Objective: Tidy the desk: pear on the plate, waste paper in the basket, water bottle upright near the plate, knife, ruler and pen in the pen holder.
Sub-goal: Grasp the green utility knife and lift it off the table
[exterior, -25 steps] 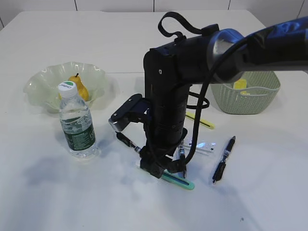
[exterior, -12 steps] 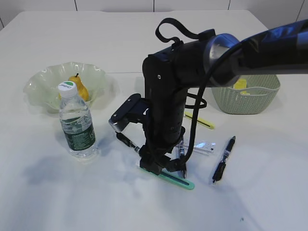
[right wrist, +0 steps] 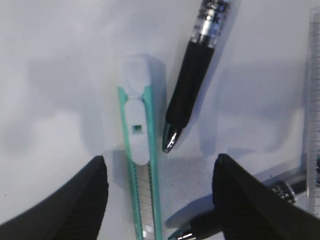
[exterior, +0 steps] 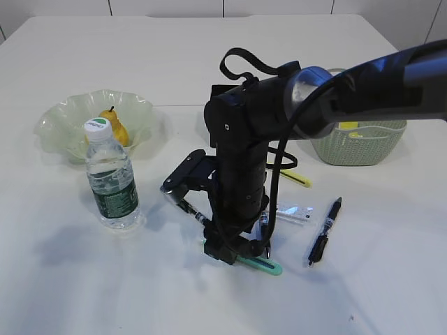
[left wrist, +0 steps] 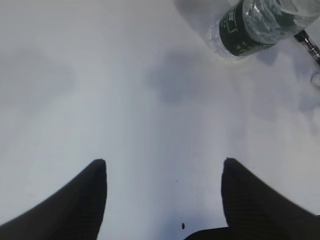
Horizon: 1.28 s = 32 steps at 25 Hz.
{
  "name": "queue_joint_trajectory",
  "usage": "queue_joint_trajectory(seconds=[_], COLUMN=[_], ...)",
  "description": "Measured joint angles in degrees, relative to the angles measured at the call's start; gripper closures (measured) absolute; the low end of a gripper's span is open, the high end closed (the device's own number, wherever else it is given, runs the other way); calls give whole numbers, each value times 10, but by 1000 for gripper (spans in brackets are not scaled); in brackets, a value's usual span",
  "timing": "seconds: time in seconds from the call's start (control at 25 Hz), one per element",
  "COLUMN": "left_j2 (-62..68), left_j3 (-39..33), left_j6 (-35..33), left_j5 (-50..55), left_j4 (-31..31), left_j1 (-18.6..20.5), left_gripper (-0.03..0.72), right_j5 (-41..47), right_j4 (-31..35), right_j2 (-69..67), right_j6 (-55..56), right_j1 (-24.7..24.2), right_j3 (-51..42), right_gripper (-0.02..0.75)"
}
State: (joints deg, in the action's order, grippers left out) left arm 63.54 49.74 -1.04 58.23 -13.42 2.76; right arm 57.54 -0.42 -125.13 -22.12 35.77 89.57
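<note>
Bench is mostly sorted already: pear sits in the plate, water bottle stands upright just at the plate's 5 o'clock, yellow waste paper is in the basket. What's left is the small stuff.

Right end effector is spread wide and empty, hanging right over the knife (green utility cutter). The knife runs 12-to-6 between the fingers, closer to the 9 o'clock one. I'd centre on the handle, drop straight down, and close across the narrow width, since a pen tip sits almost touching at the knife's 3 o'clock. The ruler lies farther toward 3.

Left end effector is also wide open, holding nothing.
</note>
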Motion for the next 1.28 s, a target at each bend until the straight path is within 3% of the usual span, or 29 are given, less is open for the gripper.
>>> queue_joint_trajectory(seconds=[0.32, 1.28], left_j2=[0, 0], left_j3=[0, 0], left_j6=[0, 0], left_j5=[-3, -4], left_j4=[0, 0], left_j1=[0, 0], left_gripper=[185, 185], right_j5=[-1, -1], right_j4=[-1, -2], right_j2=[-8, -10], right_j6=[8, 11], right_j1=[0, 0], right_j3=[0, 0], right_gripper=[260, 450])
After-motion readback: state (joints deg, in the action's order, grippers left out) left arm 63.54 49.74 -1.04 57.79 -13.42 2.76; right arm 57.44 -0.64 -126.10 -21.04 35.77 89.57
